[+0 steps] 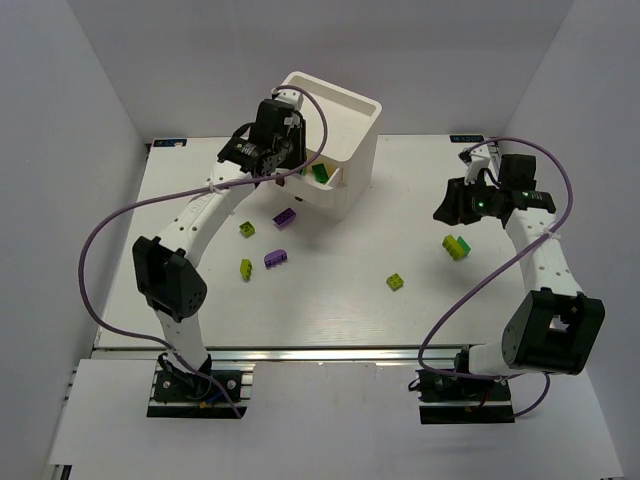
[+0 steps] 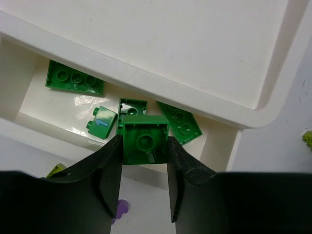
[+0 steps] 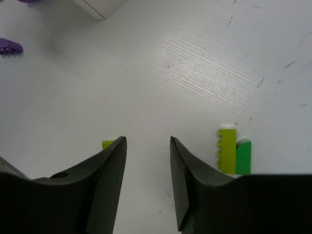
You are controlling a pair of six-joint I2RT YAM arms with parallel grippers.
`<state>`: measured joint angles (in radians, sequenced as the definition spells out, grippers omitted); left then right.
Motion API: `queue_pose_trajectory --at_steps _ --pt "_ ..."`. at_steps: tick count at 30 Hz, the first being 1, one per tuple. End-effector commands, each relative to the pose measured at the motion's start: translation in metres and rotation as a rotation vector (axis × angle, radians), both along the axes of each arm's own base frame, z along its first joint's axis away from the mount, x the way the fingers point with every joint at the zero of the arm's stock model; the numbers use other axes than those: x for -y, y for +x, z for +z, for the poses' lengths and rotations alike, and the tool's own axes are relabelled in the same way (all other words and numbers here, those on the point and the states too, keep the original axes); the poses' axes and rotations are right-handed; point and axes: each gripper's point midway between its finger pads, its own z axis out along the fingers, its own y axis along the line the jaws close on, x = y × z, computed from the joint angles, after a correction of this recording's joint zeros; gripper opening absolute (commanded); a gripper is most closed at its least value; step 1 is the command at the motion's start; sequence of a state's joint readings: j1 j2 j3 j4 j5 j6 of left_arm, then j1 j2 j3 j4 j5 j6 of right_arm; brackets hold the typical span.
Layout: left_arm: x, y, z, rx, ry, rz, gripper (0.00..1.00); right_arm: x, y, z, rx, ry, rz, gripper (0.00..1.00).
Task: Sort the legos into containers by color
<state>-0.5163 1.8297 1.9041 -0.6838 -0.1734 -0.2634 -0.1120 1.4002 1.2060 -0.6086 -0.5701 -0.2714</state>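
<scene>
A dark green brick was gripped by the left gripper above the open drawer, in which four green bricks were seen; the right gripper was held parted and empty over the table

Even, diffuse white light fills my overhead view; the table reads bright, its shadows faint and soft-edged. A glare strip runs along its near edge. On the left wrist camera a sheen marks the floor of the open drawer (my black fingers lose all detail). On the right wrist camera the table grain is crisp.
</scene>
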Motion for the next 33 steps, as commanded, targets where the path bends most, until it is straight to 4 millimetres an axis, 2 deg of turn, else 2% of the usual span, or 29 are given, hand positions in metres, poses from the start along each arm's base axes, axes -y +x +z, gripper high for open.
queue_pose_trajectory --at_steps 1,2,3,4,5,6,8,11,15,16,17,18,19,20,21,22,23,24,25,27,28,29,30,31,33 --pt "0.002 0.005 0.022 0.036 -0.064 -0.032 0.14 0.0 0.006 0.004 0.041 -0.026 0.008 0.48" --pt "0.006 0.008 0.015 0.019 -0.064 -0.041 0.17 0.0 0.007 0.002 0.038 -0.027 0.007 0.49" --pt "0.005 0.01 0.016 0.017 -0.07 -0.042 0.24 0.001 0.006 0.002 0.036 -0.033 0.007 0.51" --pt "0.006 0.01 0.014 0.009 -0.07 -0.047 0.32 0.001 0.005 0.0 0.028 -0.035 0.009 0.52" --pt "0.007 0.011 0.013 0.004 -0.07 -0.049 0.5 0.002 0.006 0.0 0.033 -0.047 0.006 0.54" --pt "0.007 0.01 0.013 0.001 -0.071 -0.05 0.57 0.003 0.006 0.0 0.035 -0.053 0.007 0.58" --pt "0.006 0.007 0.018 0.009 -0.076 -0.053 0.69 0.008 0.006 -0.002 0.042 -0.081 0.0 0.6" --pt "0.004 0.002 0.025 0.015 -0.08 -0.056 0.73 0.012 0.006 -0.006 0.033 -0.103 -0.013 0.64" --pt "0.0 -0.009 0.05 0.052 -0.108 -0.061 0.72 0.028 0.006 -0.019 -0.01 -0.175 -0.043 0.66" --pt "-0.003 -0.016 0.064 0.074 -0.126 -0.062 0.7 0.032 0.008 -0.023 -0.023 -0.199 -0.044 0.66" --pt "-0.003 -0.022 0.073 0.089 -0.146 -0.076 0.65 0.04 0.008 -0.028 -0.04 -0.239 -0.055 0.66" --pt "-0.001 -0.026 0.084 0.121 -0.172 -0.092 0.48 0.044 0.005 -0.031 -0.06 -0.26 -0.051 0.65" --pt "-0.004 -0.038 0.106 0.164 -0.21 -0.107 0.37 0.05 0.007 -0.034 -0.05 -0.304 -0.006 0.64" --pt "0.005 -0.049 0.097 0.138 -0.239 -0.167 0.29 0.053 0.006 -0.036 -0.05 -0.329 0.028 0.64" --pt "0.01 -0.054 0.109 0.179 -0.279 -0.203 0.23 0.052 0.0 -0.038 -0.061 -0.334 0.082 0.64" --pt "0.01 -0.071 0.126 0.213 -0.322 -0.244 0.21 0.054 0.001 -0.039 -0.021 -0.381 0.205 0.64" --pt "0.014 -0.078 0.108 0.178 -0.332 -0.275 0.2 0.049 -0.004 -0.038 -0.003 -0.342 0.284 0.64" --pt "0.024 -0.09 0.113 0.187 -0.376 -0.351 0.23 0.047 -0.009 -0.039 0.005 -0.337 0.355 0.65" --pt "0.028 -0.099 0.111 0.175 -0.406 -0.385 0.38 0.045 -0.022 -0.049 -0.02 -0.336 0.473 0.65" --pt "0.034 -0.122 0.098 0.148 -0.451 -0.47 0.56 0.052 -0.02 -0.043 -0.011 -0.336 0.517 0.66" --pt "0.036 -0.13 0.093 0.128 -0.476 -0.49 0.67 0.059 -0.012 -0.049 -0.023 -0.348 0.507 0.66" --pt "0.035 -0.138 0.093 0.126 -0.492 -0.506 0.71 0.068 0.0 -0.046 -0.039 -0.377 0.447 0.66" --pt "0.036 -0.143 0.077 0.098 -0.498 -0.513 0.74 0.076 0.01 -0.047 -0.061 -0.396 0.378 0.67" --pt "0.036 -0.149 0.073 0.083 -0.511 -0.52 0.75 0.085 0.021 -0.058 -0.107 -0.404 0.32 0.67" --pt "0.032 -0.159 0.061 0.066 -0.53 -0.514 0.8 0.093 0.031 -0.055 -0.178 -0.395 0.209 0.64"
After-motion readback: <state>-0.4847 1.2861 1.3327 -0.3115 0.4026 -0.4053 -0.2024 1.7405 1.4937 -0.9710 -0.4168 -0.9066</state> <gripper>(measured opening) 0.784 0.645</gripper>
